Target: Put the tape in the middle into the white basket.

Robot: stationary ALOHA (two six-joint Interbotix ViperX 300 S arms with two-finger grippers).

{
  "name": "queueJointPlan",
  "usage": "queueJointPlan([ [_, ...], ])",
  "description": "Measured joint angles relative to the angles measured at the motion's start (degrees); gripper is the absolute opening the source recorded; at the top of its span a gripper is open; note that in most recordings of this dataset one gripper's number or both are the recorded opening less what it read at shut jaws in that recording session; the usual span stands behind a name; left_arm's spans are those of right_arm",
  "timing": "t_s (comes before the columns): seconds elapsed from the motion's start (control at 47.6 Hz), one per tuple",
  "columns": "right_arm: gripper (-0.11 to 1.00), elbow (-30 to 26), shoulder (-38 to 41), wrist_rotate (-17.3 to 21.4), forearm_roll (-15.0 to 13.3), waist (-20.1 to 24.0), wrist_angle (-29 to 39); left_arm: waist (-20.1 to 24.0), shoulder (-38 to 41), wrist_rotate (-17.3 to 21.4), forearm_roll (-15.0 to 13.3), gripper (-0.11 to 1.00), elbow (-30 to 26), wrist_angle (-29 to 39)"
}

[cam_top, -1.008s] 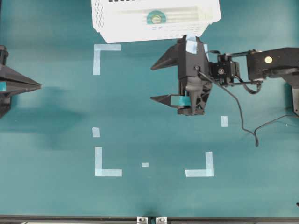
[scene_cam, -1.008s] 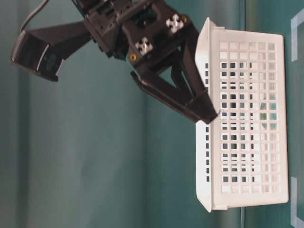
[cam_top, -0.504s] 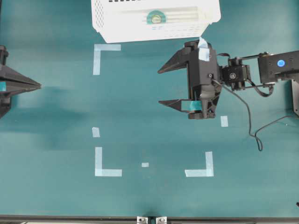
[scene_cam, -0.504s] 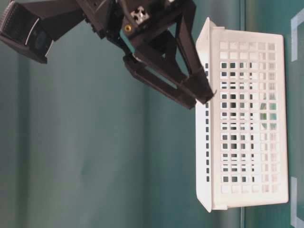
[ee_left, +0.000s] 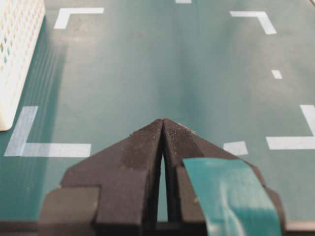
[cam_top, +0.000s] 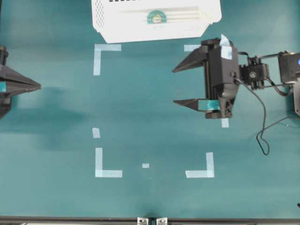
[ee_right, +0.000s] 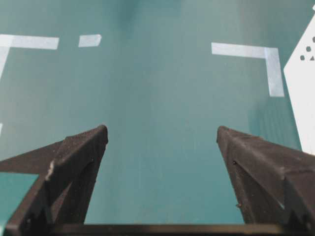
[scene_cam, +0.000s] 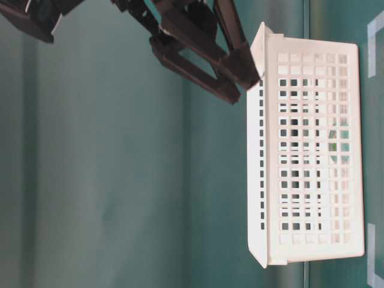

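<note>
- nearest us, along the lower edge of the overhead view, the teal table (cam_top: pixel 150 197) lay bare apart from pale tape corner marks (cam_top: pixel 108 165), so there was open room there.
- the middle of the marked square, where the tape should have started, held nothing we could see.
- our left gripper (ee_left: pixel 163 129) sat at the left edge of the table with its fingers pressed together, gripping nothing, well apart from everything else.
- our right gripper (cam_top: pixel 174 86) hung over the right side of the square with its fingers spread wide and nothing between them; its wrist camera saw only bare table between the two pads (ee_right: pixel 83 147).
- farthest off, the white basket (cam_top: pixel 122 30) stood against the far edge, and the tape (cam_top: pixel 156 18) lay flat on its ribbed floor, near the middle.
- we judged the placing itself as done, and the step in hand as clearing the right arm away from the basket.
- the next move seemed to call only for a free path towards the right edge, with the fingers left wide.
- from the table-level view the right fingers (scene_cam: pixel 240 63) looked close to the basket's near rim, though we could not tell if they touched; that rim was the one edge to mind, as was the loose cable (cam_top: pixel 262 126) trailing behind the wrist.
</note>
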Motion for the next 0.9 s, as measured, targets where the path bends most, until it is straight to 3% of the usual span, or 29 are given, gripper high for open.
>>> queueJointPlan([
  [0.903,0.96,14.2,-16.8,0.5,-0.1,-0.8,0.1,0.0,0.1,0.0,-0.1,-0.11,0.0,0.1],
])
